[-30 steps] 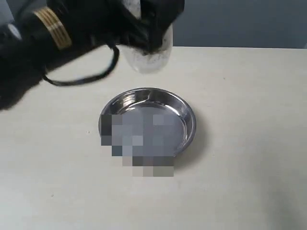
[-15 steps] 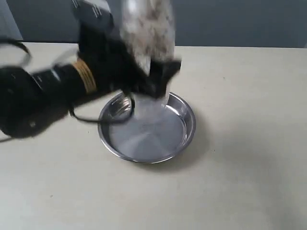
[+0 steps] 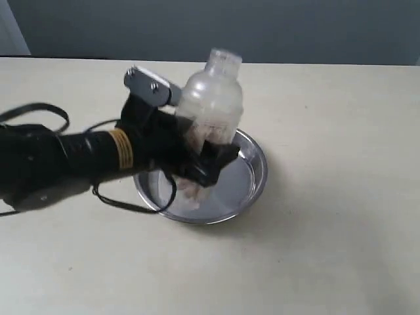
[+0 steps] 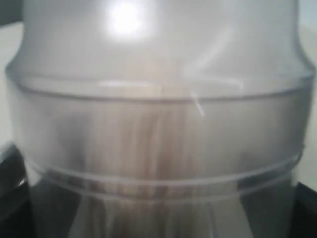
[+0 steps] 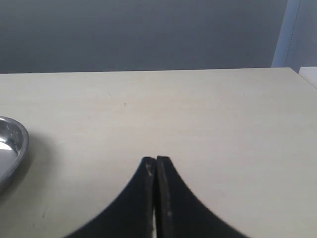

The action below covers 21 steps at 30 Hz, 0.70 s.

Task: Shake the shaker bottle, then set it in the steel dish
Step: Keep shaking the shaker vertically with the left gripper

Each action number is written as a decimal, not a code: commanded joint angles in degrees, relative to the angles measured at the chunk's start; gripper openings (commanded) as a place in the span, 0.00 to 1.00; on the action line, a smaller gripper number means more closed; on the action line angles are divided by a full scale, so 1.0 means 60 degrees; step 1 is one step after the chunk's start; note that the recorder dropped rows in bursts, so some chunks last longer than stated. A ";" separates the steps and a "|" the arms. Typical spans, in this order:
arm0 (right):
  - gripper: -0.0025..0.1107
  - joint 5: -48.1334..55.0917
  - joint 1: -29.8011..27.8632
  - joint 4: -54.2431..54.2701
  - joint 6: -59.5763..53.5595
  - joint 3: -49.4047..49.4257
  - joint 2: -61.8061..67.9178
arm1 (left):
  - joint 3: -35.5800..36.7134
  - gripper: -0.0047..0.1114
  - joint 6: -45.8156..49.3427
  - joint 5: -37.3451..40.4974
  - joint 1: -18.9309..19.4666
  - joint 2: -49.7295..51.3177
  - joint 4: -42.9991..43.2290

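Dropped lower since before: shaker bottle [image 3: 210, 98] now is held over the steel dish [image 3: 254, 163].
Body's clamped in the left gripper [image 3: 203, 159]; right gripper [image 5: 156, 168] jaws pressed together.

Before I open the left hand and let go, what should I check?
1. Grip: left hand shut on the shaker bottle: ok.
2. Placement: bottle's lower end is over the steel dish in the exterior view: ok.
3. Base touching the dish floor: not clear in any view: cannot tell.
4. Upright: bottle leans, cap uppermost: not ok.
5. Cap on: ok.
6. Right hand shut, apart from the dish: ok.
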 commanded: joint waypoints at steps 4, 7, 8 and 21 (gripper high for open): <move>0.02 -0.0079 0.0001 -0.0044 0.0000 0.0021 -0.0042 | -0.0174 0.04 0.0398 0.0331 0.0113 -0.0414 -0.0232; 0.02 -0.0079 0.0001 -0.0026 0.0000 0.0021 -0.0042 | 0.0061 0.04 -0.0185 -0.1346 0.0136 0.0121 -0.0318; 0.02 -0.0079 0.0001 -0.0026 0.0000 0.0021 -0.0042 | -0.0150 0.04 -0.0319 -0.2037 0.0116 -0.0336 0.0063; 0.02 -0.0079 0.0001 -0.0007 0.0000 0.0021 -0.0042 | -0.0867 0.04 -0.0815 -0.2262 0.0240 -0.0892 0.1083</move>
